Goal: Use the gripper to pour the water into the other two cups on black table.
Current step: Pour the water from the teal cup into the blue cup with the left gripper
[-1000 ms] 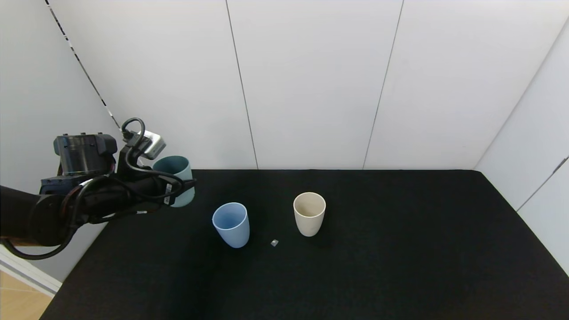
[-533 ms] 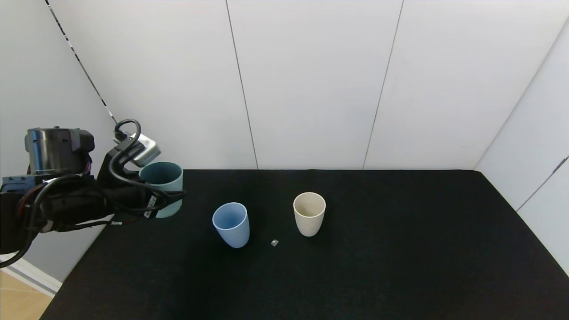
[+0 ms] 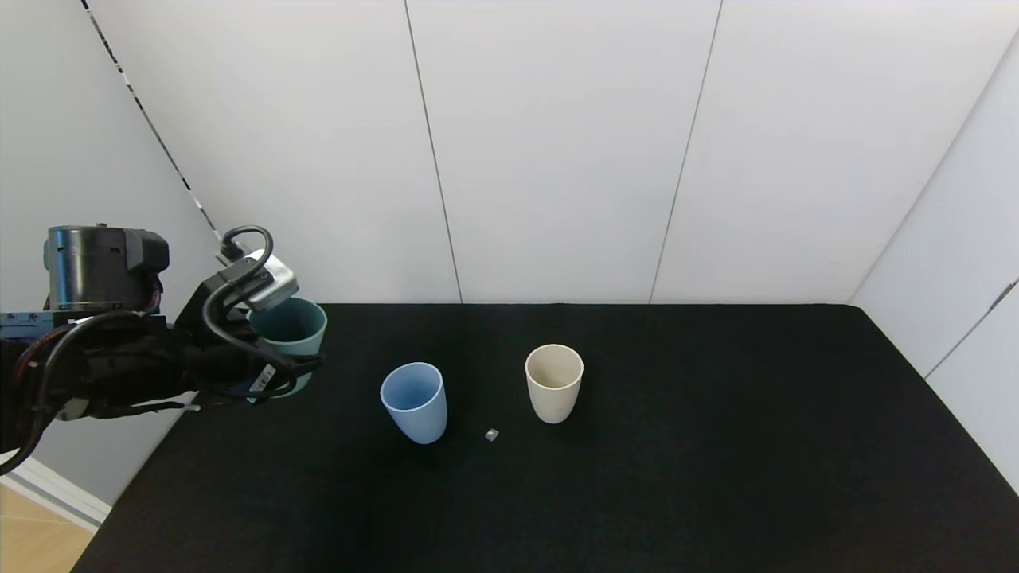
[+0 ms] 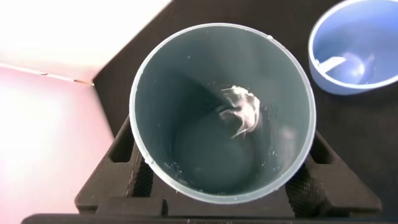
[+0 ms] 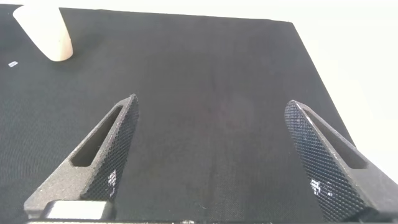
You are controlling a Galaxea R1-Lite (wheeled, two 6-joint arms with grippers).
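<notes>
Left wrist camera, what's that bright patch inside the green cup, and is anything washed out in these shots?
Left wrist view: the pale patch in the teal-green cup looks like light glinting off water, and the wall area beside it is blown out to white-pink. Right wrist view: the wall past the black table edge is also overexposed. Head view: even lighting, with soft shadows beside the light blue cup and the cream-beige cup.

We see our left gripper (image 3: pixel 283 370), a black robot hand on a thick black arm with looping cables, a silver-grey box and a steel cylindrical wrist, reaching in level from the left edge, its fingers (image 4: pixel 134 177) clamped against both sides of what it grips. Our right gripper (image 5: pixel 221 152) hangs with textured black fingers (image 5: pixel 112 146) spread wide apart.
</notes>
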